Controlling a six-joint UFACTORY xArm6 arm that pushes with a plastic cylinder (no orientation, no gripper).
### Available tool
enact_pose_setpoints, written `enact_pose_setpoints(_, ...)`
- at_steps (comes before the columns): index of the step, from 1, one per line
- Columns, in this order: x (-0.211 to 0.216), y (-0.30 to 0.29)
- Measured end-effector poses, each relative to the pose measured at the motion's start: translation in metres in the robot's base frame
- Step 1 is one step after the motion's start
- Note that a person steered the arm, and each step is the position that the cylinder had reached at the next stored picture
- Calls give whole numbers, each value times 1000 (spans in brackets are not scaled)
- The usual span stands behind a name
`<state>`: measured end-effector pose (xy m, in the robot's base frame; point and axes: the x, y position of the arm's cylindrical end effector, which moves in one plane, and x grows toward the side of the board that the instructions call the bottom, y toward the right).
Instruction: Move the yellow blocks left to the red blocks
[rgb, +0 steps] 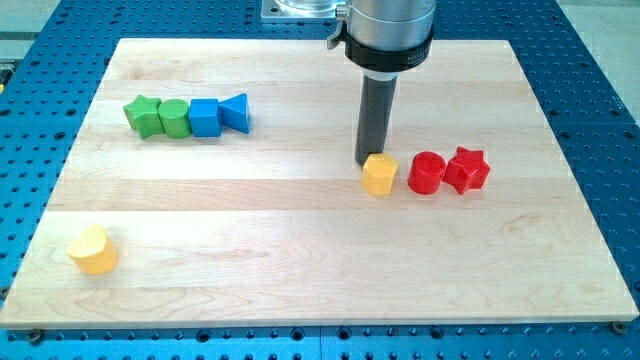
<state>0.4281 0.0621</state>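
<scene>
Straight down from the silver collar at the view's top hangs the dark rod, and my tip (366, 160) meets the wooden board (300, 210) just behind the upper-left edge of a yellow hexagonal block (379, 174), touching it or very nearly so (the gap, if any, is too fine to make out). It is a bare rod end, so it grasps nothing; it only rests beside that block.

Just to the view's right of the yellow hexagonal block, with a narrow strip of board between, sits a red cylinder (427, 172), and pressed against its right side is a red star block (467, 169).

Well apart, near the board's lower-left corner, lies a yellow heart-shaped block (93, 250), alone.

Toward the upper left stands a tight row of four, each touching the next: a green star block (143, 115), a green cylinder (173, 118), a blue cube (204, 117) and a blue triangular block (236, 112).

Around the board runs a blue perforated table (590, 100).
</scene>
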Motion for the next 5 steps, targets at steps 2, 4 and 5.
enact_pose_setpoints(2, 0, -60)
enact_pose_setpoints(4, 53, -45)
enact_pose_setpoints(5, 50, -13)
